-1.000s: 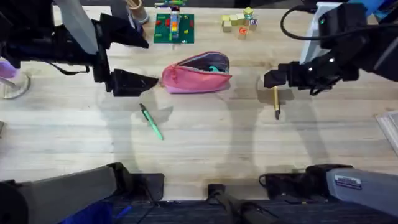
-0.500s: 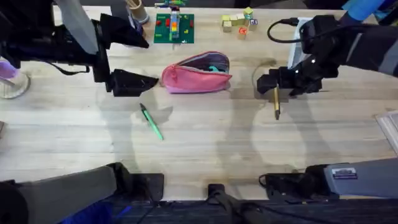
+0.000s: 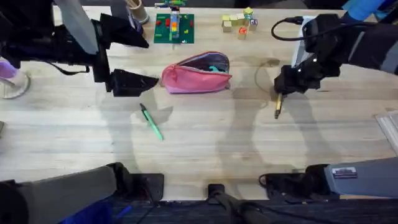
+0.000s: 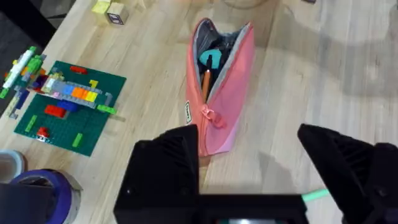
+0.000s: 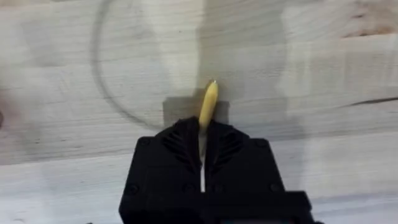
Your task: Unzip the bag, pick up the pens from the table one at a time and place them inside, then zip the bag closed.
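Note:
The pink bag (image 3: pixel 196 76) lies unzipped at the table's (image 3: pixel 205 149) far middle, with a teal item and an orange stick showing in its mouth (image 4: pixel 211 59). My left gripper (image 3: pixel 149 82) hovers open just left of the bag (image 4: pixel 221 106), its fingers (image 4: pixel 171 165) spread wide. A green pen (image 3: pixel 151 121) lies on the wood in front of it. To the right of the bag, my right gripper (image 3: pixel 285 87) is shut on the far end of the yellow-orange pen (image 3: pixel 277 107). The pen's yellow end (image 5: pixel 209 102) sticks out beyond the closed fingers (image 5: pixel 180 146).
A green building-block plate (image 3: pixel 174 28) and a purple cup of tan sticks (image 3: pixel 135 9) stand behind the bag. Small wooden blocks (image 3: pixel 239 23) sit at the back right. A clear cup (image 3: pixel 11 84) is at the left edge, a white object (image 3: pixel 388 127) at the right edge.
My right gripper moved down onto the yellow-orange pen and closed on it; the pen now lies slightly tilted. The left arm, bag and green pen have not moved.

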Tool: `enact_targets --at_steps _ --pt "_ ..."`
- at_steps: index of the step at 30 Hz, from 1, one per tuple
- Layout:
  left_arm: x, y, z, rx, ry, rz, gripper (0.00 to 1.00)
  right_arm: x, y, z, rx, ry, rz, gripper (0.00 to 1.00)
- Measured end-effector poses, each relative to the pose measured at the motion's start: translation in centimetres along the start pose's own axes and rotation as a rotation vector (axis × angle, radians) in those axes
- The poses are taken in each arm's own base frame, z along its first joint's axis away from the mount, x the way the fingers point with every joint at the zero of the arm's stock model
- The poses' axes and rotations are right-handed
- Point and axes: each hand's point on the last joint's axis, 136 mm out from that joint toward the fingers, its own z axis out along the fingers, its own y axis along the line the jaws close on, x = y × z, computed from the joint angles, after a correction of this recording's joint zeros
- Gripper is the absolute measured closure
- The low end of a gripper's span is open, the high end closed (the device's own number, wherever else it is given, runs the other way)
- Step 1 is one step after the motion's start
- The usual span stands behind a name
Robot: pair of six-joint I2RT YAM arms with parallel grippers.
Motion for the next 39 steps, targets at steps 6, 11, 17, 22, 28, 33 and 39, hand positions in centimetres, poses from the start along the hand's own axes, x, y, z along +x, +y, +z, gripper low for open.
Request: enact_targets --at_steps 6,11,17,22,28,33,39 --pt "0.0 0.0 0.0 0.0 0.0 0.0 0.008 0.0 0.0 -0.2 0.0 0.004 0.0 0.967" --pt "0.0 0.0 0.0 0.0 0.0 0.001 0.007 -0.8 1.4 -1.0 -0.064 0.003 -0.004 0.97" --pt "0.0 0.0 0.0 0.0 0.001 0.0 0.007 -6.2 4.1 -6.0 -0.218 -0.173 0.064 0.968" --pt "0.0 0.0 0.0 0.0 0.001 0.0 0.008 -9.2 6.8 -10.4 -0.338 -0.323 0.093 0.967" --pt "0.0 0.0 0.0 0.0 0.001 0.0 0.007 -10.1 11.6 -12.1 -0.454 -0.374 0.112 0.967" --pt "0.0 0.0 0.0 0.0 0.001 0.0 0.008 -10.9 16.4 -14.4 -0.548 -0.475 0.008 0.967" --pt "0.0 0.0 0.0 0.0 0.001 0.0 0.007 -9.4 20.8 -15.7 -0.553 -0.569 -0.335 0.967"
